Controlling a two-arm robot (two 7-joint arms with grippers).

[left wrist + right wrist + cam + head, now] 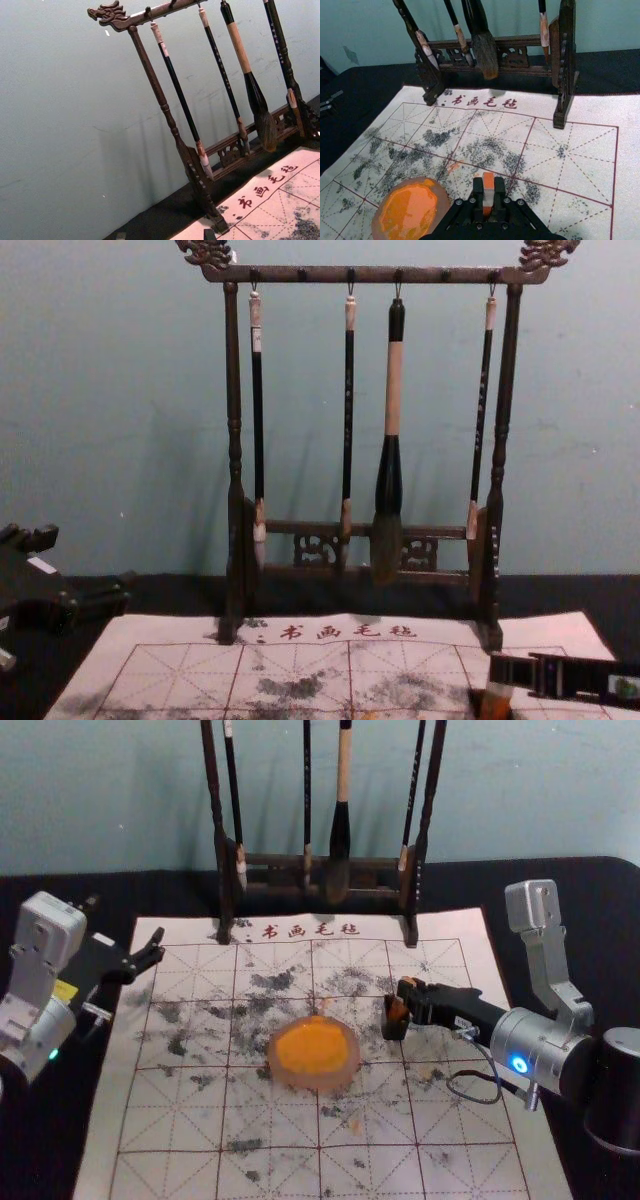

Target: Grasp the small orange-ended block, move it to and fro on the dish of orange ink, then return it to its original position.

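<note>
So, the right gripper (488, 196) pinches the block (488, 180); next it should rub the nearby dish (315, 1082). The left gripper (165, 234), well apart, is spread.

The orange-and-white block (488, 196) is held nearly upright in the right jaws (403, 1002), near the flat, round dish (353, 1062) of orange ink (311, 1049).

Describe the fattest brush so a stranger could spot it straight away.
Find the dark wooden rack standing at the far end of the felt mat. In its row of four hanging brushes, the thick brush is third from the left. It has a long pale handle section above a swelling black part, unlike its slim neighbours.
</note>
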